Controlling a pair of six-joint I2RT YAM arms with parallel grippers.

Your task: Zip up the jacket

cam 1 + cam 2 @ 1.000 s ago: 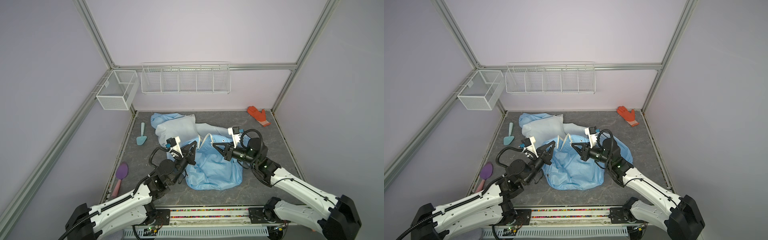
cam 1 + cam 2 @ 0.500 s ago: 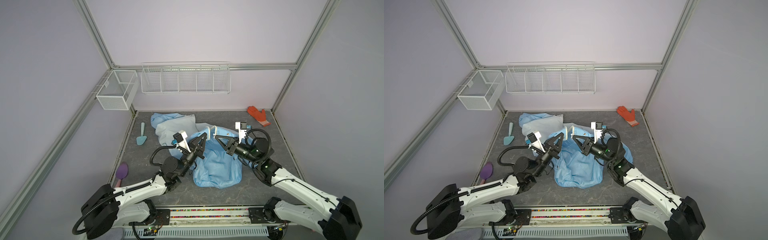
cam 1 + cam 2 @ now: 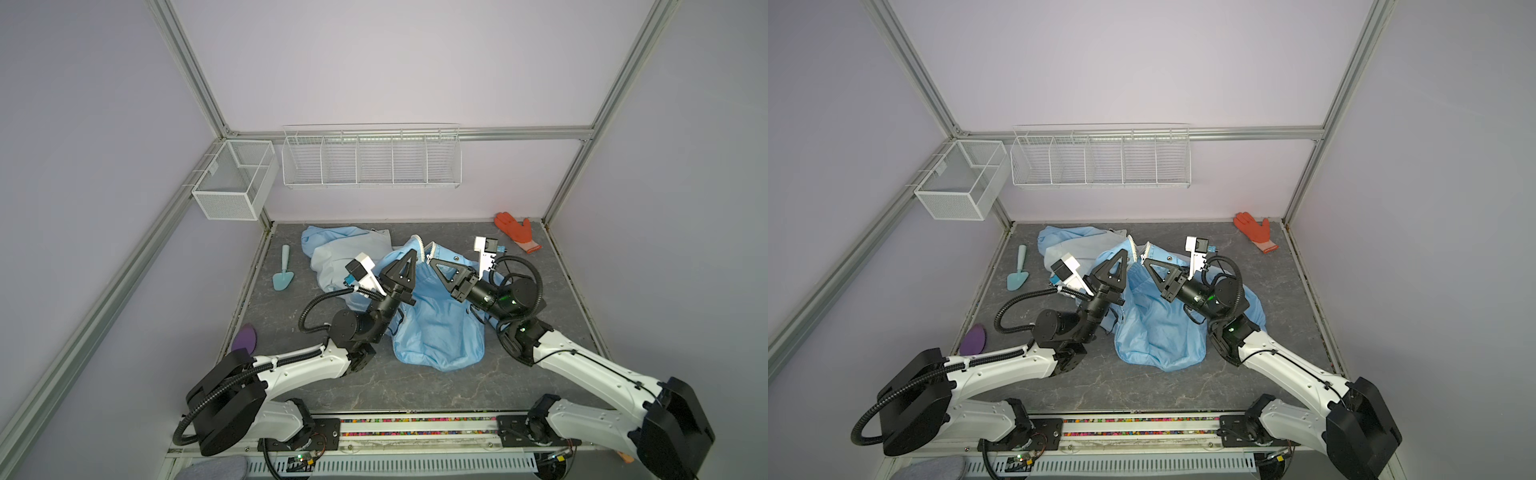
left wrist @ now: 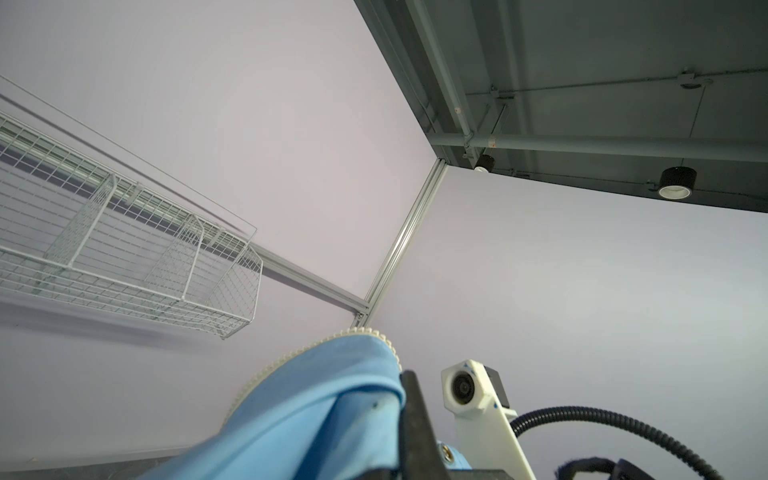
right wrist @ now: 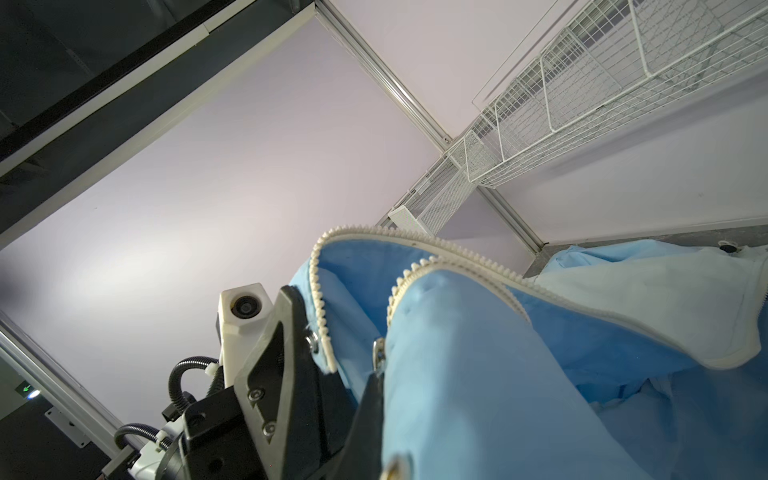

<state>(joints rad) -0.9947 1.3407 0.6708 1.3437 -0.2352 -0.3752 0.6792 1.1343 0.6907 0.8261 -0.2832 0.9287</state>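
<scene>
Right now the jacket [image 3: 436,332] sits mid-tabletop, light blue and bunched. Its paler part lies toward the back left and its lower part spreads toward my side. Its front edges are lifted off the tabletop [image 3: 415,386] into a peak between my two hands. The white zipper [image 3: 420,242] is open there, with its two toothed rows apart; the right wrist view shows both rows arcing over the blue cloth, not meshed.

My left hand [image 3: 412,252] is clenched on one front edge of the jacket, tips pointing up. In the left wrist view, blue cloth with teeth bunches against its finger [image 4: 411,415]. My right hand [image 3: 432,262] is clenched on the other front edge, just beside the left hand; I can't tell if the tips touch.

A teal trowel [image 3: 284,276] lies left of the jacket, apart from it. A purple object [image 3: 245,338] sits by the left edge, partly hidden by my left arm. An orange glove [image 3: 515,230] lies in the back right corner, well apart. A white wire basket [image 3: 372,156] hangs on the back wall, with a mesh box [image 3: 232,183] beside it.
</scene>
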